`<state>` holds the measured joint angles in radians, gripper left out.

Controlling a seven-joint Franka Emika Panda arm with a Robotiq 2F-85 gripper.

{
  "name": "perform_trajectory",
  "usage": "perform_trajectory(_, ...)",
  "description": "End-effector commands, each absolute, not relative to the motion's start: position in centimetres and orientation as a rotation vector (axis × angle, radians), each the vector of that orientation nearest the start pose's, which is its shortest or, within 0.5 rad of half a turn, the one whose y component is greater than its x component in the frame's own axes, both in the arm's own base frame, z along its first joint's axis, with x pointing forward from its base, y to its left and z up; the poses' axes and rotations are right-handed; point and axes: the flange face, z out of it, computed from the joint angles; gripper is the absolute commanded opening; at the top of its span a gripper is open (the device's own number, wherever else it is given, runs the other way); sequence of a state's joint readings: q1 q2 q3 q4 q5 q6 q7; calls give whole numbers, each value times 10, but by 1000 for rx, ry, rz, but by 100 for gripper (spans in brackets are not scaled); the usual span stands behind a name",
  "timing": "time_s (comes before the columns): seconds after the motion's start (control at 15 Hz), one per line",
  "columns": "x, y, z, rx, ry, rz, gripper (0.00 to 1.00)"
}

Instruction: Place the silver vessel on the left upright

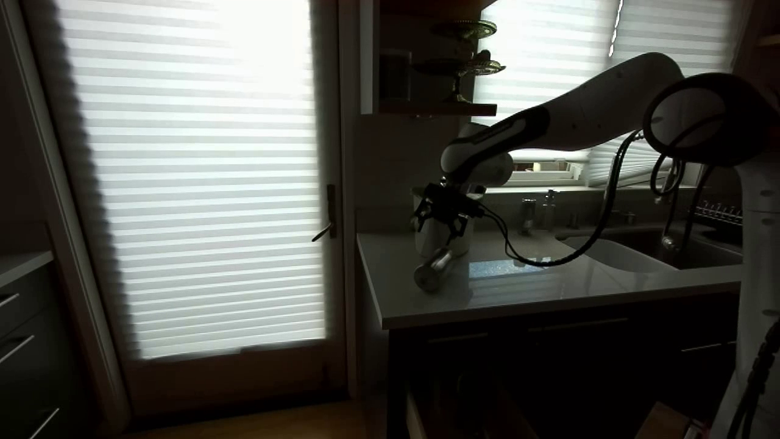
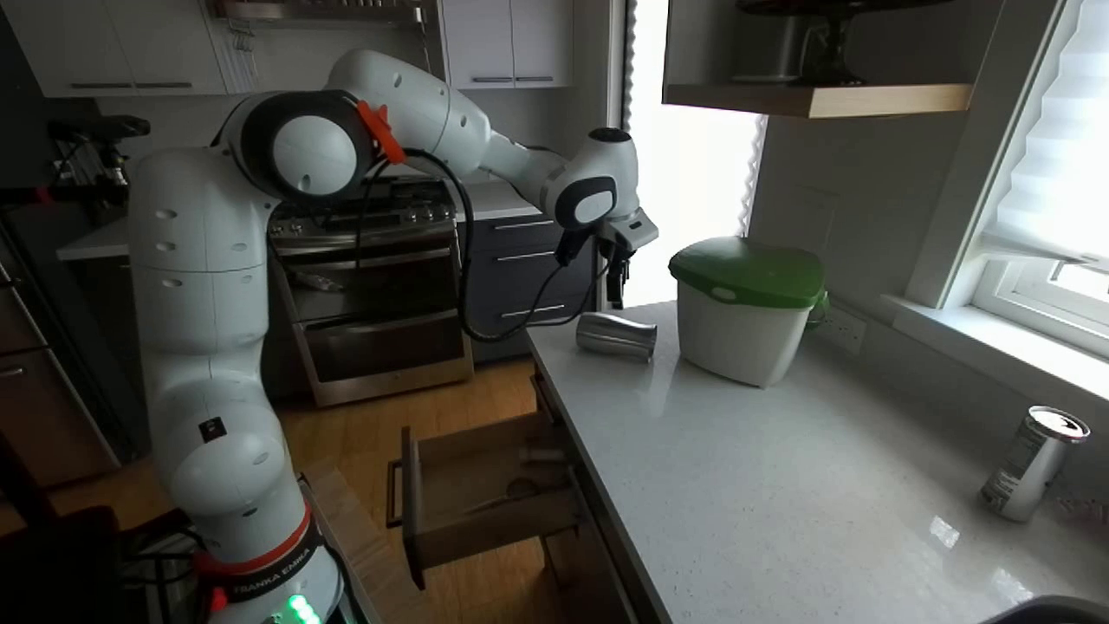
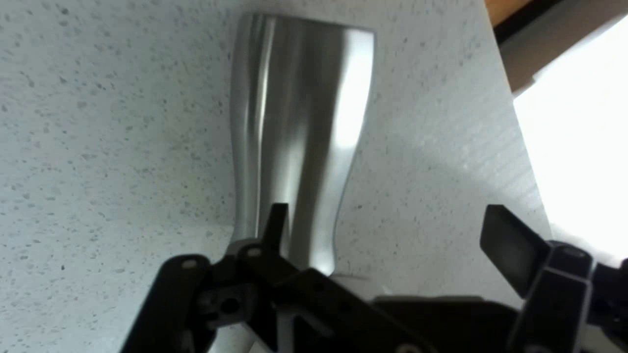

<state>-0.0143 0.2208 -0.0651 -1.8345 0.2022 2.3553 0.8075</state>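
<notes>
The silver vessel (image 1: pixel 431 271) lies on its side on the pale countertop, near the counter's end. It also shows in an exterior view (image 2: pixel 615 336) and upper middle in the wrist view (image 3: pixel 299 122). It is a smooth metal cup with a narrowed waist. My gripper (image 1: pixel 437 229) hangs above the vessel, fingers pointing down; it also shows in an exterior view (image 2: pixel 617 284). In the wrist view the gripper (image 3: pixel 387 215) is open with nothing between its fingers. One finger overlaps the vessel's lower part there; the other is off to its right. The vessel's lower end is partly hidden by the gripper.
A white bin with a green lid (image 2: pixel 741 316) stands close beside the vessel and gripper. A can (image 2: pixel 1033 468) stands tilted-looking farther along the counter (image 2: pixel 745 485). A drawer (image 2: pixel 485 498) is open below. A shelf (image 2: pixel 810 101) overhangs. A sink (image 1: pixel 621 255) lies beyond.
</notes>
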Motion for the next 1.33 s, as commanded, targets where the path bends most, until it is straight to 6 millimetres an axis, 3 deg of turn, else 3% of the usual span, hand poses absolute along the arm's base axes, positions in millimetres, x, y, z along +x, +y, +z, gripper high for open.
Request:
perform_trajectory(0.0, 648, -54, 423, -2507, 1564, -508, 100)
perform_trajectory(0.07, 649, -53, 432, -2514, 1479, -438, 100)
perform_trajectory(0.47, 652, -54, 432, -2511, 1489, -457, 100)
perform_trajectory(1.27, 661, -57, 378, -2580, 1572, -386, 100)
